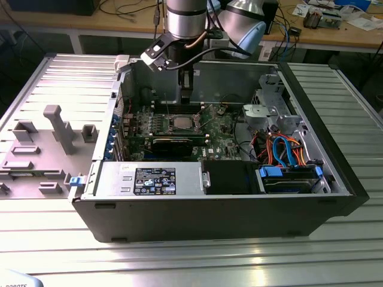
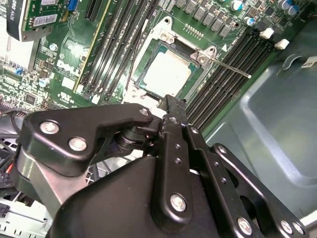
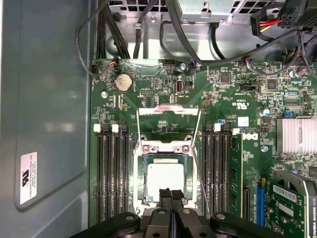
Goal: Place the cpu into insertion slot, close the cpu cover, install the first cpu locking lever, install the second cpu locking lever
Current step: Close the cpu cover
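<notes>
The cpu (image 3: pixel 165 178) (image 2: pixel 166 74), a silvery square chip, lies in the insertion slot (image 3: pixel 141 196) (image 2: pixel 148 47) on the green motherboard in both wrist views. The cpu cover (image 3: pixel 168 110), a thin metal frame with a window, stands swung open beyond the slot. A thin wire locking lever (image 3: pixel 198 171) (image 2: pixel 233 67) sticks out, unlatched, beside the slot. My gripper (image 3: pixel 171 195) (image 2: pixel 173 106) hovers over the chip's edge, its black fingers shut together with nothing between them. In the exterior view the gripper (image 1: pixel 186 95) hangs just behind the slot (image 1: pixel 182 124).
Long black memory slots (image 3: pixel 111 178) (image 3: pixel 218 173) flank the socket on both sides. A black graphics card (image 1: pixel 173 143) lies in front of it. The case wall (image 3: pixel 44 109) rises close by. Cables (image 1: pixel 281 149) and drive bays fill the exterior view's right.
</notes>
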